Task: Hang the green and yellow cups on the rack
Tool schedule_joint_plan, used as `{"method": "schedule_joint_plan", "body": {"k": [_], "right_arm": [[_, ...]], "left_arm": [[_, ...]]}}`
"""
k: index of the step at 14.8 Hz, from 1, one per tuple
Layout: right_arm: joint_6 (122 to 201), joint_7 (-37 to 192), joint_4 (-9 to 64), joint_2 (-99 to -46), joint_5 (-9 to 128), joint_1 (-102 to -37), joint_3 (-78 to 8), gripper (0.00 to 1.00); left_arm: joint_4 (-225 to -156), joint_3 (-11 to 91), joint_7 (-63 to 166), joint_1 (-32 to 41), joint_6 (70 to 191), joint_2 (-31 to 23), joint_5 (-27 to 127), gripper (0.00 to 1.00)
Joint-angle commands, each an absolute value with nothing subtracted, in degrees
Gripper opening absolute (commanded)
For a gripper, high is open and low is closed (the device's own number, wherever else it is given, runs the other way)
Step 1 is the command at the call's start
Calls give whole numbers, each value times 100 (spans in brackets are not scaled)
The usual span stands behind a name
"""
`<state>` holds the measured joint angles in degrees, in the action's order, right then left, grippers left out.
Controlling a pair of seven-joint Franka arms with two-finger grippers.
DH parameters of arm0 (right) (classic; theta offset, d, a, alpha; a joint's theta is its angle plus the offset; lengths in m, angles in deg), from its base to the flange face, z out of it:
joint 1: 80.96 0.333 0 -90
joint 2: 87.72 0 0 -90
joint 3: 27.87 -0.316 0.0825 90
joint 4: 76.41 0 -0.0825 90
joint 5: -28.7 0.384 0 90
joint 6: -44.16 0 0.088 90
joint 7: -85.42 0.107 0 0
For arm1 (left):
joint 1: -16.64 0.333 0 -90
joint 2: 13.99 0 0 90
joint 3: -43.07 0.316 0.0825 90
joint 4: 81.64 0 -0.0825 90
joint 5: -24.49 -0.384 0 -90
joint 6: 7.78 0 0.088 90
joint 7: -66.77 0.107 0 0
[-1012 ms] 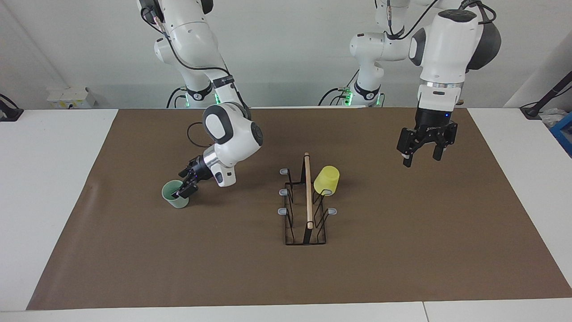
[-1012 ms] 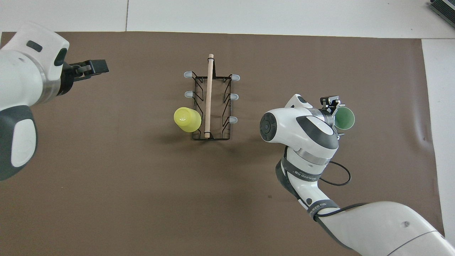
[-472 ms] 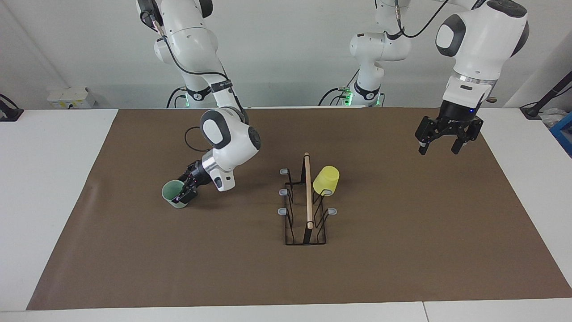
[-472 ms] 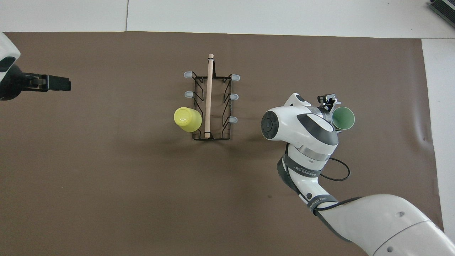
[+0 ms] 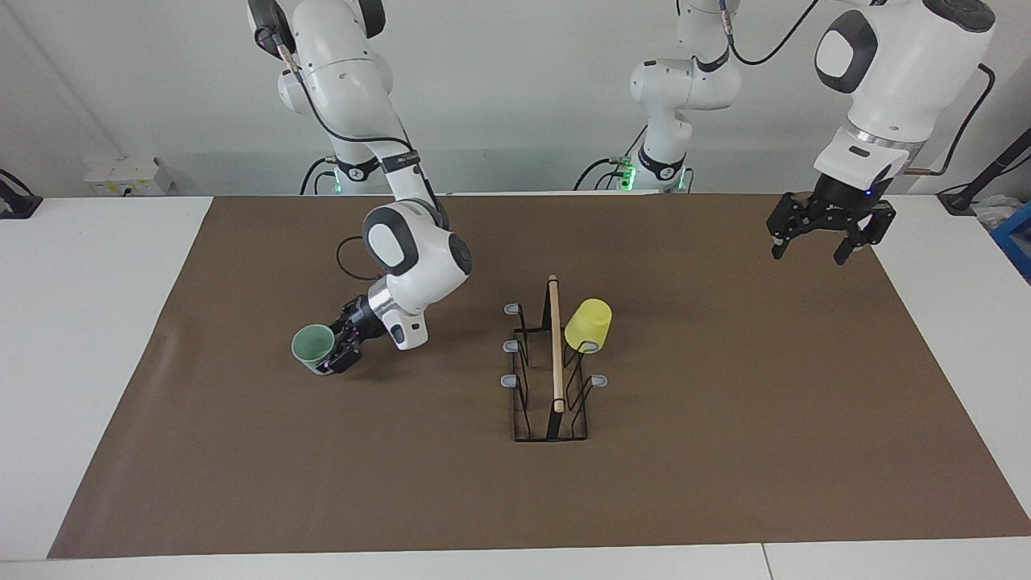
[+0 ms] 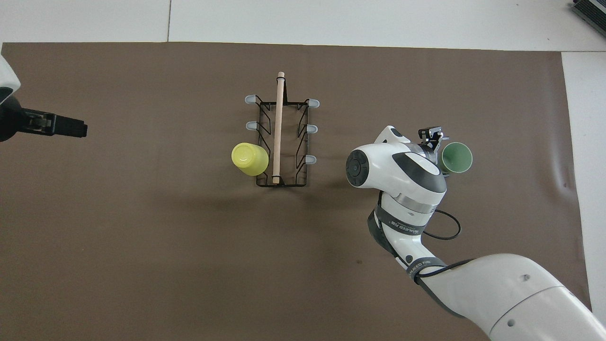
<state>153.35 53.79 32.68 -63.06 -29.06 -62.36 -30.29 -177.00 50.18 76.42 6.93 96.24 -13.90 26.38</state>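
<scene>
The yellow cup (image 5: 589, 325) already hangs upturned on a prong of the rack (image 5: 551, 370), on the side toward the left arm's end of the table and nearest the robots, so half the task looks done. Over the last second the left gripper (image 5: 829, 238) has drawn up and away from the rack and now hangs with fingers spread and empty over the edge of the brown mat (image 5: 725, 483) at its own end of the table; it seems finished with its cup and is clearing out. Meanwhile the right gripper (image 5: 339, 355) has shifted slightly at the green cup (image 5: 313, 348), which stands upright, mouth up, on the mat toward the right arm's end, well apart from the rack. A second ago the fingers were outside the cup, either side of it; now the gripper sits against the cup's side facing the rack, fingers wide and not clamped, and the cup has not moved. I judge the grasp is being lined up: the green cup still has to be pinched, lifted, turned over and set on a free prong, of which five remain
</scene>
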Motion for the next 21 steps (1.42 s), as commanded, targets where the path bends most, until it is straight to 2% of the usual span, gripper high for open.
{"method": "schedule_joint_plan", "body": {"k": [1, 5, 8, 11, 18, 21], "right_arm": [[15473, 5623, 3275, -6162, -3106, -6312, -3068, 100], [15648, 5852, 3407, -6127, -3159, -6356, -3068, 100], [15745, 5993, 3644, -6153, -3351, -6373, -3059, 100], [15745, 6002, 3714, -6179, -3562, -6487, -3068, 100], [15877, 6002, 3917, -6206, -3915, -6760, -3068, 100], [15877, 5994, 3917, -6206, -3915, -6760, -3068, 100]], "left_arm": [[-17489, 5089, 7933, 715, 9199, -1293, 2835, 100], [-17454, 5159, 7995, 733, 8900, -1153, 2967, 100], [-16972, 5344, 8004, 698, 8574, -924, 2967, 100], [-16918, 5327, 8318, 715, 8423, -906, 2679, 100], [-17155, 5186, 8470, 768, 8424, -1293, 2528, 100], [-17550, 5151, 8453, 768, 8521, -1565, 2510, 100]]}}
